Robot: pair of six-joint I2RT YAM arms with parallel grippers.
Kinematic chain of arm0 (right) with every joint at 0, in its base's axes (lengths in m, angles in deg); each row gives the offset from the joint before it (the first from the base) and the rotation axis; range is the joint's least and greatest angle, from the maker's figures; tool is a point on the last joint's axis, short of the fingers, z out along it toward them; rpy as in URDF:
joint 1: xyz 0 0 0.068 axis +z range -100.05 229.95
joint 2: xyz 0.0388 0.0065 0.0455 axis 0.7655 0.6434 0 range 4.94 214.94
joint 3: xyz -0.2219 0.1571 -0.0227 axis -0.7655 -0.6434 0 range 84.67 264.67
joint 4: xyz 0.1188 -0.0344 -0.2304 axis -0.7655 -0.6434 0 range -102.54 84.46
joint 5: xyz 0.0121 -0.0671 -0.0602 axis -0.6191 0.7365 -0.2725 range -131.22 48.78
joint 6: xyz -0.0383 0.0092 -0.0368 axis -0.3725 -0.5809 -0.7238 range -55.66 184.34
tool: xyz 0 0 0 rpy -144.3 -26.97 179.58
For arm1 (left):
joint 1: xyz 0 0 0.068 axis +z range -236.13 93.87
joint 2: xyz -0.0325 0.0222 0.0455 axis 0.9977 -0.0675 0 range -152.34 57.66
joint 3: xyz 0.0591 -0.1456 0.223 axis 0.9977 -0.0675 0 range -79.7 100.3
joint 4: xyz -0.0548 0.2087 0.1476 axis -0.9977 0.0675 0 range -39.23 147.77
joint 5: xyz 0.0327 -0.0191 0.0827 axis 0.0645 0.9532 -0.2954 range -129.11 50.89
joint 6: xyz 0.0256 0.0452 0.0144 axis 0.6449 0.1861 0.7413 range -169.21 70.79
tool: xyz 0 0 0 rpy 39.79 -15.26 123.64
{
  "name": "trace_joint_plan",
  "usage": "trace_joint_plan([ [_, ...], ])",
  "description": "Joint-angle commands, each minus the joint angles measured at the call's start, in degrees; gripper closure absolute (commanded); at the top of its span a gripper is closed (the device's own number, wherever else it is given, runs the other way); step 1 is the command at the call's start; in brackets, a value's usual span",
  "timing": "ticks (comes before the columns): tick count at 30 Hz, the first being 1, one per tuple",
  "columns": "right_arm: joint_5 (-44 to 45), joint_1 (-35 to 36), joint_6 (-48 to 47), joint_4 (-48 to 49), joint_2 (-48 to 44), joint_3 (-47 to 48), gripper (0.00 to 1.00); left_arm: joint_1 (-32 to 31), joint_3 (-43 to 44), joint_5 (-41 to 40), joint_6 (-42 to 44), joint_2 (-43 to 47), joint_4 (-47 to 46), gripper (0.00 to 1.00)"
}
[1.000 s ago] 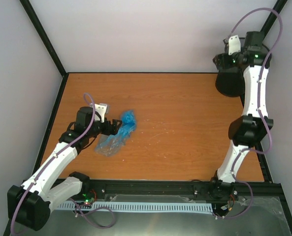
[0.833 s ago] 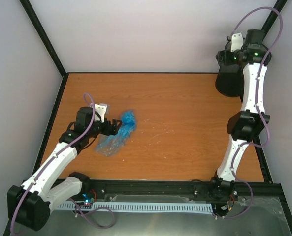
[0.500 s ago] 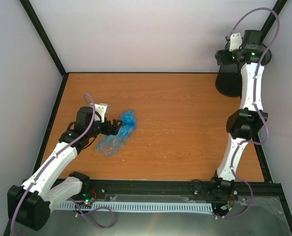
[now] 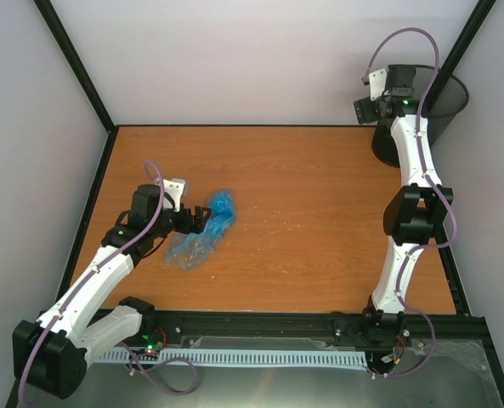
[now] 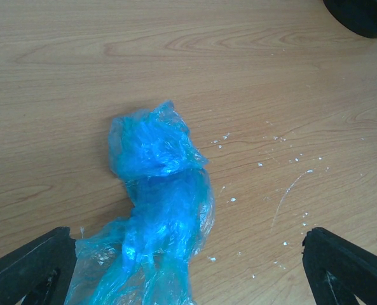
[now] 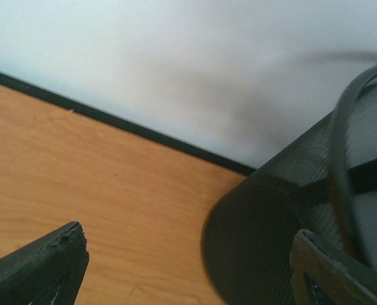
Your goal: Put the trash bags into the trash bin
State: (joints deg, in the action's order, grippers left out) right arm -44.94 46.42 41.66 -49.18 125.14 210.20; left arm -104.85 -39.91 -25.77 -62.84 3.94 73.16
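Note:
The light-blue trash bag (image 4: 204, 231) lies crumpled on the wooden table at the left. In the left wrist view the bag (image 5: 157, 190) runs from the middle down to the bottom edge. My left gripper (image 4: 201, 219) is open at the bag's left side, and its two dark fingertips (image 5: 29, 270) stand wide on either side of the bag's near end. The black mesh trash bin (image 4: 404, 136) stands at the far right corner. My right gripper (image 4: 366, 109) is open and empty, raised just left of the bin (image 6: 302, 216).
The bin's base also shows in the left wrist view (image 5: 363, 13) at the top right. White specks and scratches (image 5: 283, 197) mark the wood to the right of the bag. Grey walls and black frame posts (image 4: 73, 64) close in the table at the back and sides.
My right arm has swung left, off the top of the bin, and the bin's round rim now shows. The left arm and the bag have not moved.

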Motion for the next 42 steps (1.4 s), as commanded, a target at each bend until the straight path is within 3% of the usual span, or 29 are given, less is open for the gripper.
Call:
trace_joint_plan([
  [1,6.9,0.6,-2.6,8.7,-1.7,0.5,0.13,-0.4,0.8,0.1,0.2,0.4,0.0,0.01],
  [8,15.7,2.1,-1.4,10.5,4.7,6.6,0.06,-0.4,0.8,0.1,0.2,0.5,0.0,0.01],
  [16,18.8,2.8,0.3,11.2,6.3,9.2,0.05,-0.4,0.8,0.9,0.2,0.7,0.0,0.01],
  [19,19.4,4.2,-1.9,11.2,4.9,5.3,0.09,-0.4,0.8,1.2,0.2,1.1,-0.2,0.01],
  [23,26.5,7.3,-8.8,21.5,1.1,-6.3,0.08,-0.4,0.8,1.6,0.2,1.2,-0.3,0.01],
  [35,37.2,6.9,-16.5,26.2,12.0,8.0,0.01,-0.4,0.6,2.4,0.2,1.6,-0.5,0.01],
  [39,36.7,5.4,-14.4,20.8,17.0,16.1,0.00,-0.4,0.6,2.4,0.1,1.7,-0.5,0.01],
  [42,36.5,4.6,-13.8,19.4,18.2,16.8,0.00,-0.3,0.6,2.3,0.2,1.7,-0.5,0.01],
])
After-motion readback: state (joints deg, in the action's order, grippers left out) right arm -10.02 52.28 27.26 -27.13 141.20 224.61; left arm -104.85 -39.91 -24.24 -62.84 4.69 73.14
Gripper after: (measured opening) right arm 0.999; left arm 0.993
